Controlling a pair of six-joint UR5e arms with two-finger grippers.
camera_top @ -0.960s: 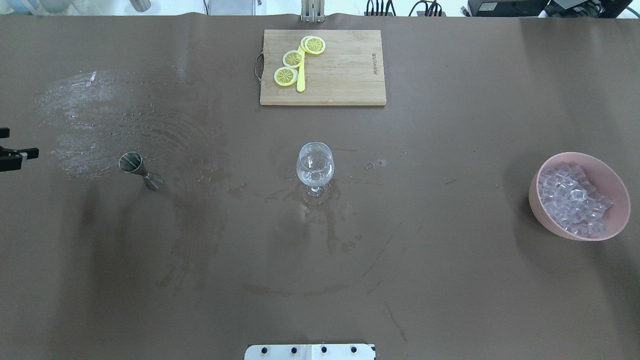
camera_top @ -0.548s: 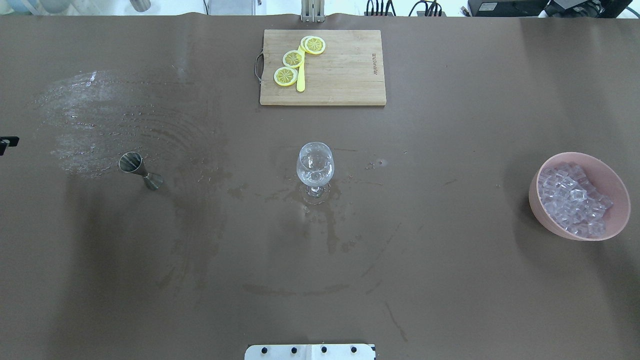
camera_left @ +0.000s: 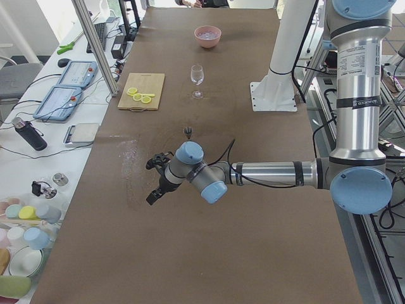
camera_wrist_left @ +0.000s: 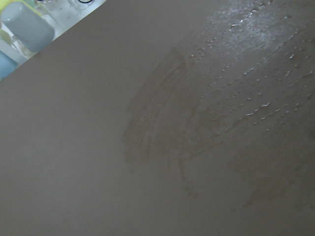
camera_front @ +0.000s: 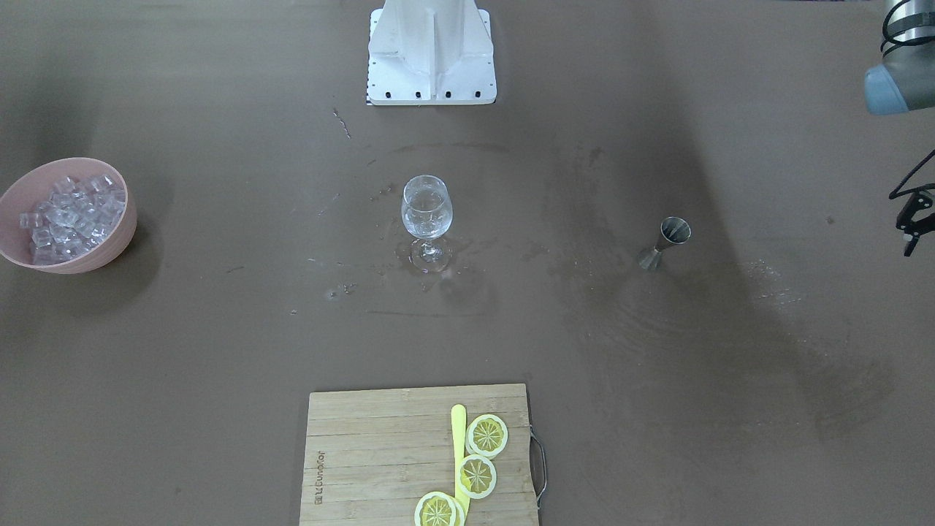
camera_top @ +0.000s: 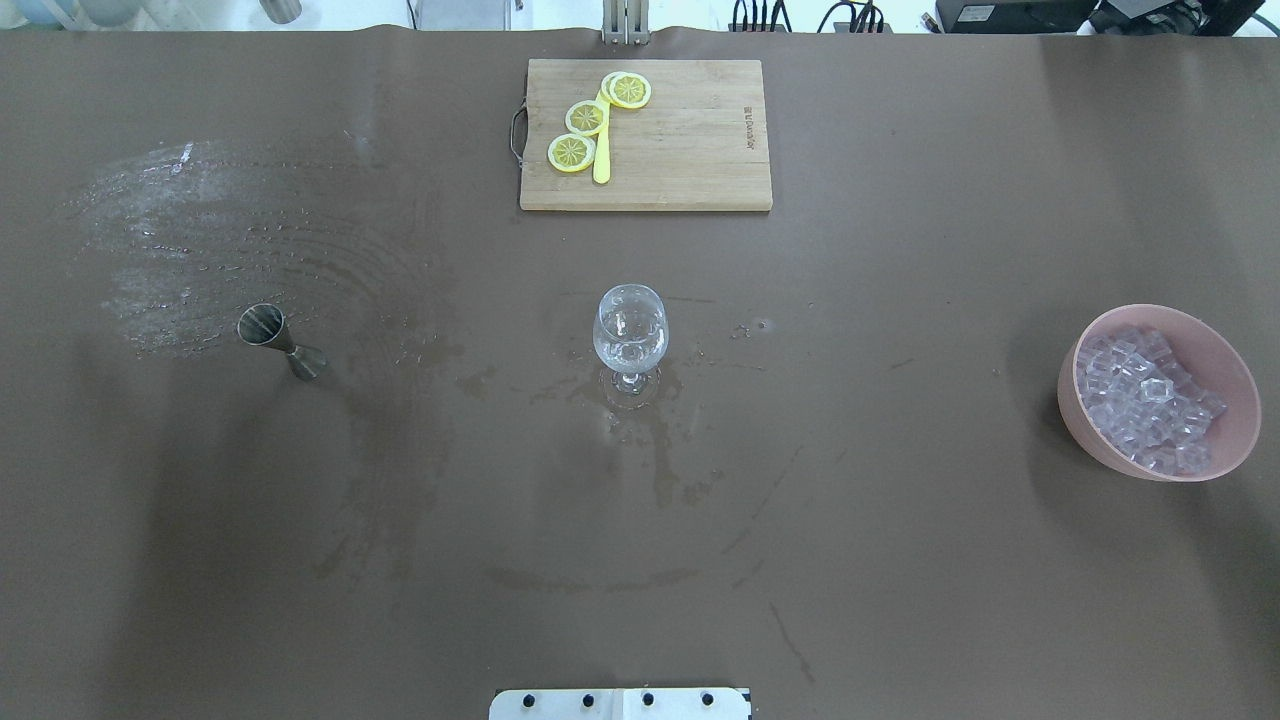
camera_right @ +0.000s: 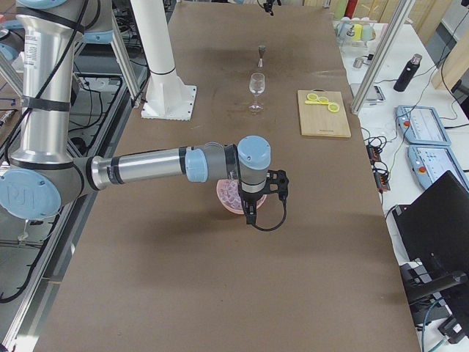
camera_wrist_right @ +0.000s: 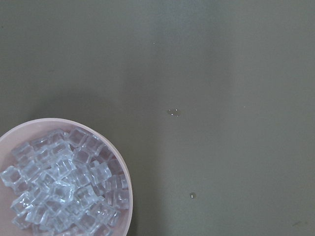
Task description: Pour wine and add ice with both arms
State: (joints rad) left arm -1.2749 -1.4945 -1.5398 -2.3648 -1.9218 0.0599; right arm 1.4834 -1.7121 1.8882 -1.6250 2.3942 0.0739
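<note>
At bench point(camera_top: 900, 600) right end: ice point(camera_top: 1150, 395) heaped in pink bowl point(camera_top: 1070, 392); right arm point(camera_right: 146, 166) near it, jaws wide open, likewise left arm point(camera_left: 272, 172); centre over heap, descend gently

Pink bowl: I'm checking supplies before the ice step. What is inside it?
The pink bowl holds a pile of clear ice cubes. The cubes cover its bottom, so anything under them cannot be seen.

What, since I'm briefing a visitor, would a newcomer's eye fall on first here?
The clear stemmed glass stands alone mid-table on the wet-streaked brown cover. A pink bowl heaped with ice sits at the robot's right end, and yellow lemon slices brighten the wooden board at the far edge.
</note>
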